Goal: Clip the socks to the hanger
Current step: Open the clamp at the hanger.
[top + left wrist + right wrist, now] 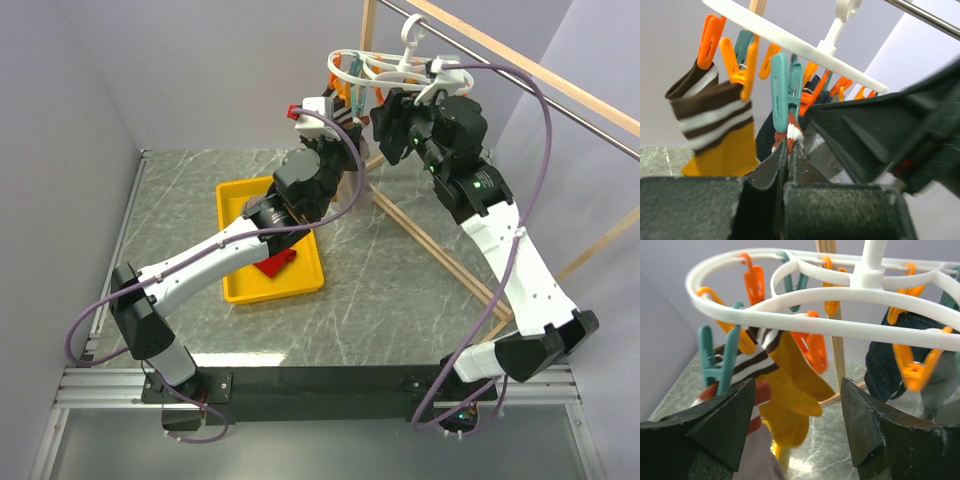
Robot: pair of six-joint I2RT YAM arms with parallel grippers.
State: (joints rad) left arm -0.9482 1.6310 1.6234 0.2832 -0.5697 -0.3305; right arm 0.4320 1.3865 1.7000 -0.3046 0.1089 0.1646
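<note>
At the far right of the table, the white hanger point(385, 68) hangs by its hook from a metal rod point(560, 112). The left gripper point(788, 150), fingers pressed together, pinches a pale grey sock point(789, 135) with a red-and-white cuff just under a teal clip point(785, 85). Left of it, a mustard sock point(715, 130) with a brown-and-white cuff hangs from orange clips. The right gripper point(797, 390) hovers beside the ring, fingers point(730, 415) spread and holding nothing. A dark navy sock point(885, 365) hangs to the right. Below, a yellow tray point(235, 200) holds a red fabric piece point(275, 263).
</note>
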